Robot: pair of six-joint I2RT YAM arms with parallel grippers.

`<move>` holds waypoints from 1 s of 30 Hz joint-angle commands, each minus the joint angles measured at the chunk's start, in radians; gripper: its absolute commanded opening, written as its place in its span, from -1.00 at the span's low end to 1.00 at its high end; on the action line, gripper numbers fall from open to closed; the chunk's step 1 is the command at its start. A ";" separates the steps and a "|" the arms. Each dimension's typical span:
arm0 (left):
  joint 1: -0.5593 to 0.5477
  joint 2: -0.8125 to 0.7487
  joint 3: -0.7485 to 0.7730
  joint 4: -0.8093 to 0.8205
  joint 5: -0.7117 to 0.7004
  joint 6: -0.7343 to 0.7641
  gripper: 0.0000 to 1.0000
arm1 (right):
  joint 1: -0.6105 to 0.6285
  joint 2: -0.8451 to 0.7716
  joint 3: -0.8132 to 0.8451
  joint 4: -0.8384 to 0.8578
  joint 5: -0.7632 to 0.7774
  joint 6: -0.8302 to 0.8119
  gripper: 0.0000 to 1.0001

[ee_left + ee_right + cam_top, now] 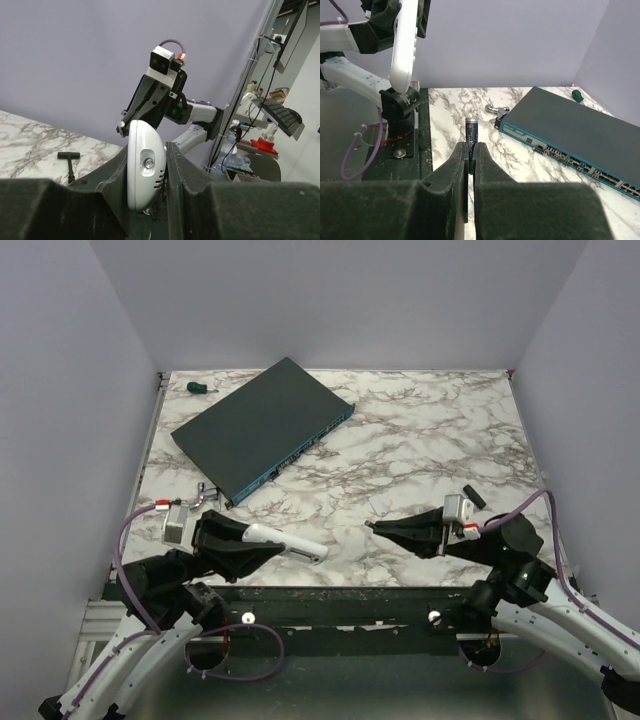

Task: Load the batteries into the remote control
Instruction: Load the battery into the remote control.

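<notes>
Robotics lab, plain partition walls (340,300), marble-print tabletop (430,430)

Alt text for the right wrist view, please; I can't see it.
The right gripper is shut on a dark battery that sticks out past its tips. Upper left, the left gripper holds the white remote control; a dark network box lies right.

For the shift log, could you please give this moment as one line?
left gripper: shut on remote control; right gripper: shut on battery; battery not yet inserted
</notes>
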 commanded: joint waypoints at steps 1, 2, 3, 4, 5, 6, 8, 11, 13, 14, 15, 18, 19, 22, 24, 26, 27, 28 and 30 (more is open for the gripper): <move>0.005 -0.010 0.027 0.032 0.016 -0.014 -1.00 | 0.000 -0.011 -0.013 -0.021 0.031 0.016 -0.99; 0.006 -0.011 0.026 0.030 0.010 -0.020 -1.00 | 0.000 -0.012 -0.013 -0.023 0.032 0.017 -0.99; 0.006 -0.009 0.027 0.024 0.000 -0.024 -1.00 | 0.000 -0.013 -0.013 -0.026 0.035 0.018 -0.99; 0.007 -0.009 0.027 0.012 -0.011 -0.029 -1.00 | 0.000 -0.013 -0.011 -0.027 0.038 0.020 -0.99; 0.005 -0.009 0.027 0.005 -0.023 -0.033 -1.00 | 0.000 -0.014 -0.012 -0.030 0.046 0.027 -0.98; 0.006 -0.010 0.029 -0.008 -0.037 -0.039 -1.00 | 0.000 -0.014 -0.013 -0.027 0.066 0.049 -0.99; 0.005 -0.006 0.035 -0.040 -0.071 -0.053 -1.00 | 0.000 -0.006 -0.009 -0.016 0.123 0.128 -0.99; 0.005 0.013 0.066 -0.149 -0.139 -0.070 -1.00 | 0.000 0.025 0.018 -0.040 0.189 0.201 -0.99; 0.005 0.028 0.089 -0.244 -0.206 -0.085 -1.00 | 0.000 0.048 0.043 -0.078 0.208 0.202 -0.99; 0.006 0.034 0.095 -0.279 -0.228 -0.087 -1.00 | 0.001 0.058 0.053 -0.093 0.218 0.209 -0.99; 0.005 0.040 0.096 -0.299 -0.241 -0.091 -1.00 | 0.000 0.066 0.060 -0.105 0.227 0.215 -0.99; 0.006 0.051 0.078 -0.316 -0.276 -0.119 -1.00 | 0.000 0.079 0.080 -0.137 0.240 0.218 -0.99; 0.005 0.053 0.066 -0.316 -0.289 -0.131 -1.00 | 0.001 0.081 0.087 -0.148 0.241 0.216 -0.99; 0.007 0.059 0.027 -0.300 -0.309 -0.167 -1.00 | 0.001 0.088 0.114 -0.204 0.270 0.219 -0.99; 0.005 0.064 -0.019 -0.262 -0.311 -0.193 -1.00 | 0.000 0.107 0.149 -0.246 0.282 0.227 -0.99; 0.006 0.079 -0.071 -0.191 -0.307 -0.227 -1.00 | 0.000 0.160 0.222 -0.324 0.260 0.244 -0.99; 0.005 0.092 -0.095 -0.157 -0.305 -0.245 -1.00 | 0.000 0.196 0.263 -0.389 0.229 0.245 -0.99; 0.006 0.104 -0.123 -0.124 -0.301 -0.260 -1.00 | 0.000 0.240 0.307 -0.441 0.215 0.255 -0.99; 0.006 0.140 -0.170 -0.052 -0.292 -0.285 -1.00 | 0.001 0.300 0.352 -0.495 0.200 0.293 -0.99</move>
